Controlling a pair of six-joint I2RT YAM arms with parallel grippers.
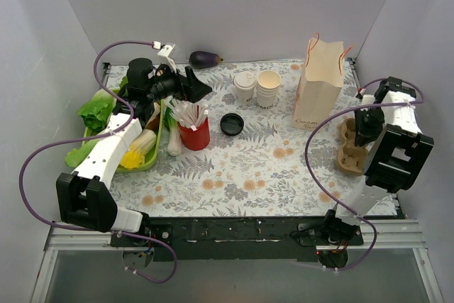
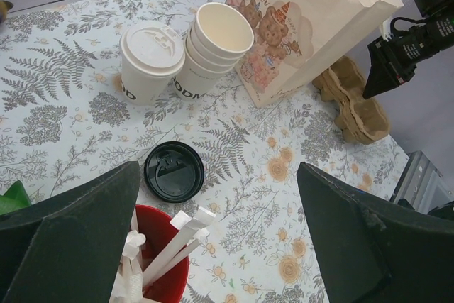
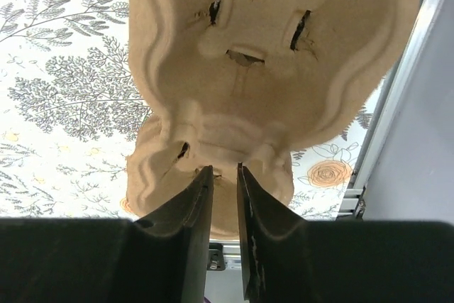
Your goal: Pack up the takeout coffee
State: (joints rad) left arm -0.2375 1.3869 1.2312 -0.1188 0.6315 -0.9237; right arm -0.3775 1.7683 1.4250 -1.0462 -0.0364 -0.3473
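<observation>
The takeout coffee (image 1: 244,84), a small cream cup with a white lid, stands at the back middle; it also shows in the left wrist view (image 2: 147,62). Beside it stands a stack of lidless cups (image 1: 269,89). A paper bag (image 1: 319,83) stands upright to their right. My left gripper (image 1: 197,90) is open and empty (image 2: 218,167), hovering over a red cup of straws (image 2: 152,260). My right gripper (image 1: 366,131) is slightly open just over a brown cardboard cup carrier (image 3: 269,54) at the table's right edge (image 1: 349,148).
A flat black lid (image 1: 231,124) lies between the red cup (image 1: 194,133) and the cups. A green tray (image 1: 145,161) of vegetables sits at the left under my left arm. An eggplant (image 1: 205,58) lies at the back wall.
</observation>
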